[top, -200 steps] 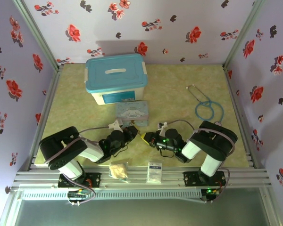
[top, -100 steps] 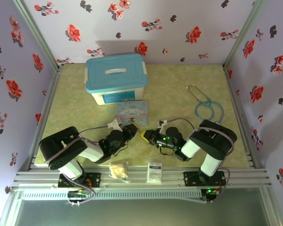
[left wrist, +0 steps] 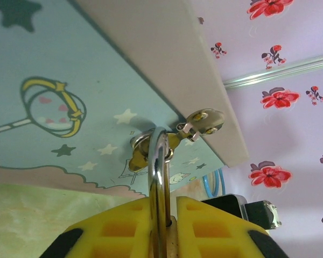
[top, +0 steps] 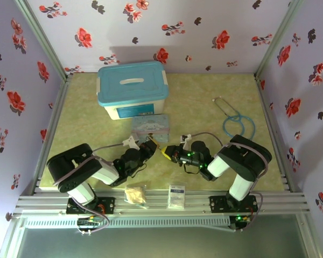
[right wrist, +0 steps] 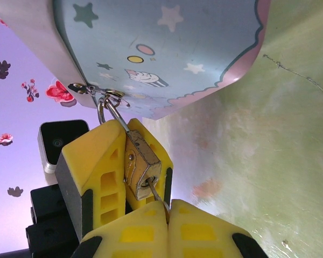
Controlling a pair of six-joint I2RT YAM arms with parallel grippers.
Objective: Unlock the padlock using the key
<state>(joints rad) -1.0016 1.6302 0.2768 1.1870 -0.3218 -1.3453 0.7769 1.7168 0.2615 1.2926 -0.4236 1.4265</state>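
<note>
Padlock (right wrist: pixel 141 161) check. Found the brass body clamped between the yellow fingers (left wrist: pixel 116 226) of the left gripper (left wrist: pixel 162 204), keyhole end turned toward the right gripper (right wrist: pixel 168 221). Traced the silver shackle (left wrist: pixel 159 172) up from the body and through a small ring (left wrist: pixel 144 146) on the hasp at the rim of the tin (left wrist: pixel 54 80) (pale blue, cartoon print). Confirmed lock and tin joined at that ring, at the tin's front edge. Cannot confirm shackle latched or released.

Noted the right fingers (right wrist: pixel 134 236) pressed together on the key (right wrist: pixel 156 193), its slim grey shaft running from their tips to the keyhole. Cannot tell depth of insertion.

From the top view, located both grippers tip to tip, low over the green table (top: pixel 204 97), just in front of the tin, left arm reaching in from the near left and right arm from the near right.

Logged a teal-lidded box (top: pixel 132 88) behind the tin, a blue stethoscope (top: pixel 238 122) well apart to the right, and a crumpled packet (top: pixel 135 193) beside a white card (top: pixel 176 196) at the front rail.
</note>
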